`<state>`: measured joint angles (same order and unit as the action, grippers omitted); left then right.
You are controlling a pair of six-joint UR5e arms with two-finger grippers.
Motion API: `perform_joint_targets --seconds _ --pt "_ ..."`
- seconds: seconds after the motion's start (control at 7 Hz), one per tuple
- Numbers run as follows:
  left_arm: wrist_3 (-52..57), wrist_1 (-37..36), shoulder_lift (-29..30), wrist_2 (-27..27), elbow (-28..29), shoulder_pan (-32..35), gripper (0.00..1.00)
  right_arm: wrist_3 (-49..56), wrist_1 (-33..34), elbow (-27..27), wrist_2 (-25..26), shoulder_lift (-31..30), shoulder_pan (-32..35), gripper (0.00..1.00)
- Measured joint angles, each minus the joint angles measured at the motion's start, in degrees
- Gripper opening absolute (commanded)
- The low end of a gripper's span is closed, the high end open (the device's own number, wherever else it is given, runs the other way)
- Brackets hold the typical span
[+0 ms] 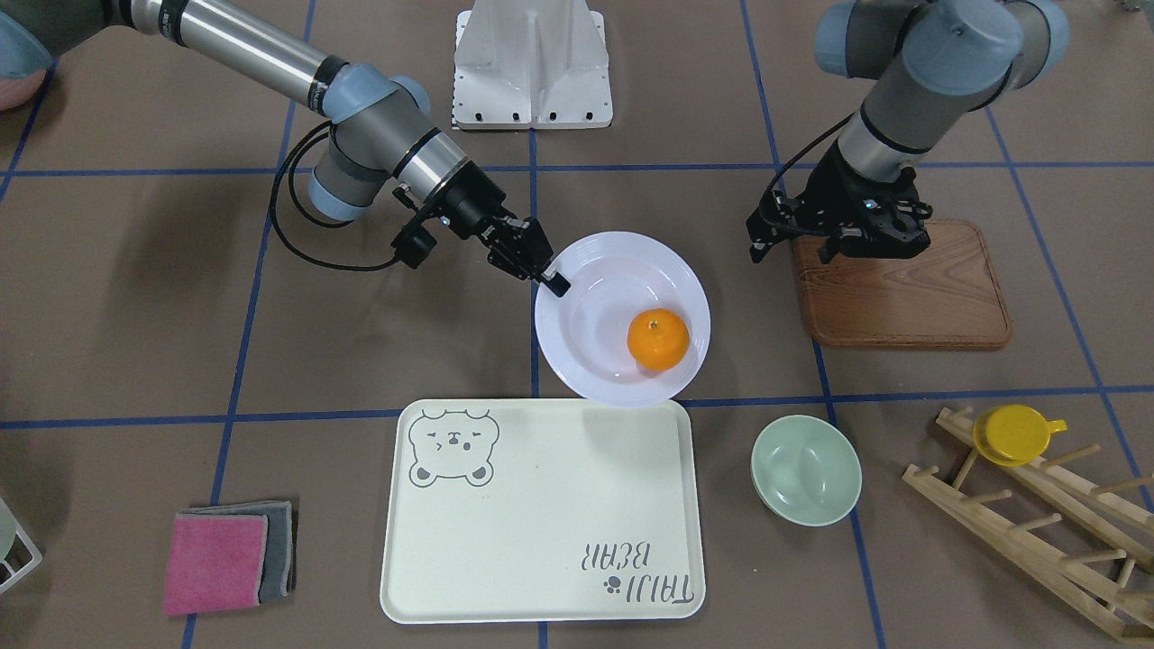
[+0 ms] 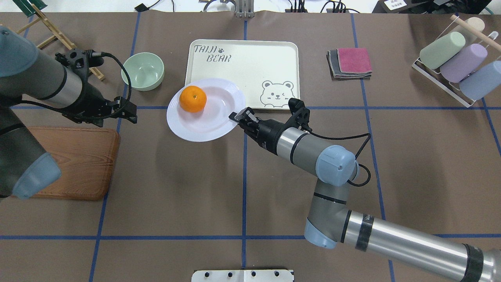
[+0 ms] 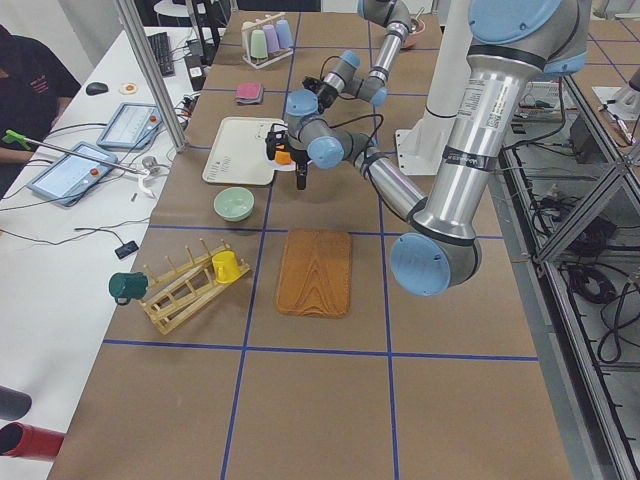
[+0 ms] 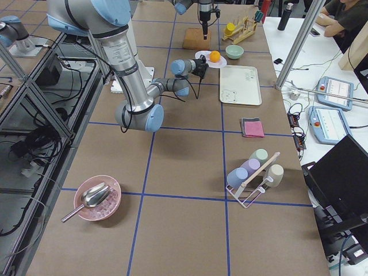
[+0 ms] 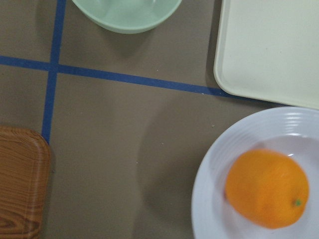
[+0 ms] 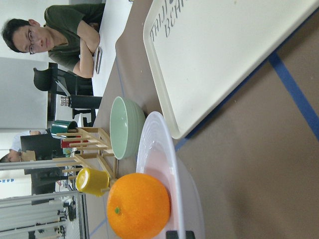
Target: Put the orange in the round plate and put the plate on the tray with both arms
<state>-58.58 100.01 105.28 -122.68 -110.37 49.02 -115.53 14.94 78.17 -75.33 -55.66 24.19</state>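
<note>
Right jaws pinch the plate's (image 1: 586,347) rim, with the orange (image 1: 658,339) lying inside.

The right jaws are closed narrow on the robot-side rim. The orange rests across the well from them, bright and round, its green stem dimple showing. The white ridged plate overlaps the tray's (image 1: 541,514) robot-side edge, mid-worktop (image 1: 135,315). The left jaws hang over the board's (image 1: 911,297) corner, apart from the plate; they are spread wide open.

Brown table (image 2: 164,203) gridded with blue tape lines (image 2: 156,237), white side desk (image 3: 60,290) along its far long edge carrying two tablets (image 3: 72,172) and cables, aluminium post (image 3: 150,70) at that edge, person (image 3: 25,85) seated there, cable-cluttered dark floor (image 3: 600,420) off the opposite edge.
</note>
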Motion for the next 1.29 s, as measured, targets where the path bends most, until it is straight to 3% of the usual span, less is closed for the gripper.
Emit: perform_joint_targets --seconds 0.29,0.57,0.71,0.86,1.0,1.14,1.29 --pt "6.17 0.01 -2.60 0.16 -0.10 2.18 0.98 -7.56 11.05 -1.17 8.01 2.16 1.34 0.00" --pt "7.24 0.01 -3.10 0.38 -0.05 2.61 0.98 -12.29 19.26 -4.83 12.88 4.79 1.52 0.00" --pt "7.31 0.01 -3.12 0.44 -0.03 2.64 0.98 -13.61 20.96 -6.51 14.32 5.20 1.53 0.09" --pt "7.33 0.03 -3.17 0.48 -0.02 2.65 0.98 -14.74 22.13 -7.47 15.37 5.47 1.51 0.92" --pt "7.34 0.07 -3.21 0.50 -0.03 2.66 0.98 -14.86 22.70 -7.55 15.51 5.64 1.59 1.00" --pt "7.34 0.09 -3.22 0.51 -0.07 2.72 0.98 -12.74 22.91 -6.64 13.90 5.48 1.93 1.00" --pt "7.34 0.09 -3.23 0.51 -0.09 2.81 0.98 -6.77 23.08 -4.16 8.46 4.27 2.59 1.00"
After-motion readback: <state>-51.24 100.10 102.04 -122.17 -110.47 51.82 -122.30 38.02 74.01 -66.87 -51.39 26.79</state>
